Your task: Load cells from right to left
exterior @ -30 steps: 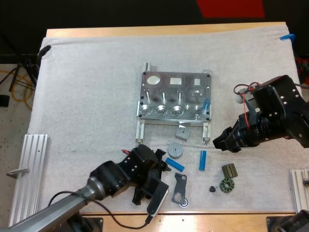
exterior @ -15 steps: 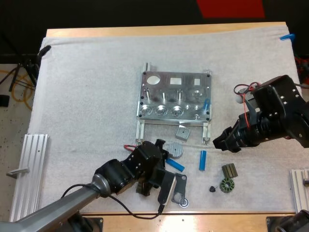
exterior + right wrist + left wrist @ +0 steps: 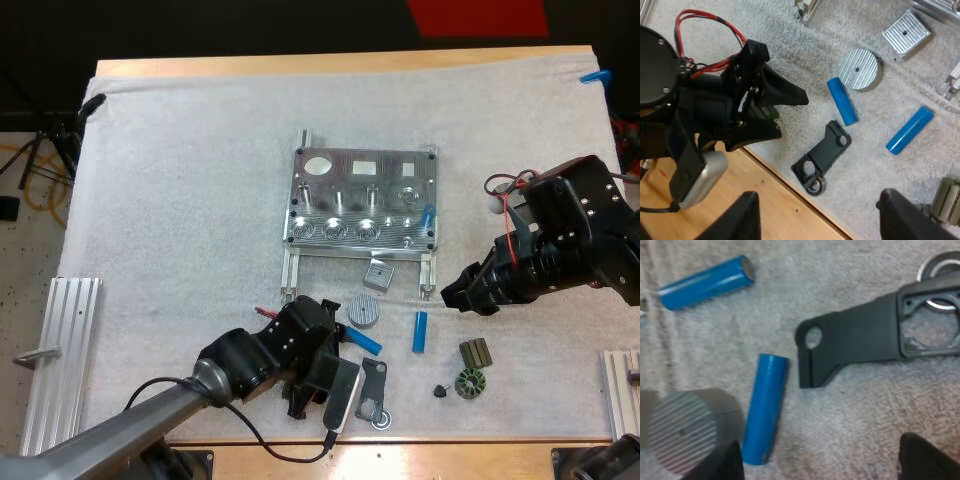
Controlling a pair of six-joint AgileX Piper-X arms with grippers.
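The metal fixture (image 3: 362,200) lies mid-mat with one blue cylinder (image 3: 428,215) standing in its right end. Two more blue cylinders lie loose in front of it, one (image 3: 364,340) (image 3: 765,407) (image 3: 842,101) beside a ribbed round disc (image 3: 364,310) (image 3: 682,427), the other (image 3: 420,331) (image 3: 706,281) (image 3: 909,130) farther right. My left gripper (image 3: 336,352) (image 3: 820,465) (image 3: 775,110) hovers open just short of the nearer cylinder and a black bracket (image 3: 373,385) (image 3: 875,337). My right gripper (image 3: 455,293) (image 3: 827,220) is open above the mat, right of the fixture's front corner.
A square ribbed block (image 3: 379,272) (image 3: 906,31) sits just in front of the fixture. Small dark parts (image 3: 468,383) and a ribbed piece (image 3: 476,351) lie at the front right. Aluminium rails (image 3: 62,350) rest at the left edge, close to the table's front edge.
My left gripper has turned a little toward the nearer loose cylinder and the bracket. The right arm and the parts have stayed put.
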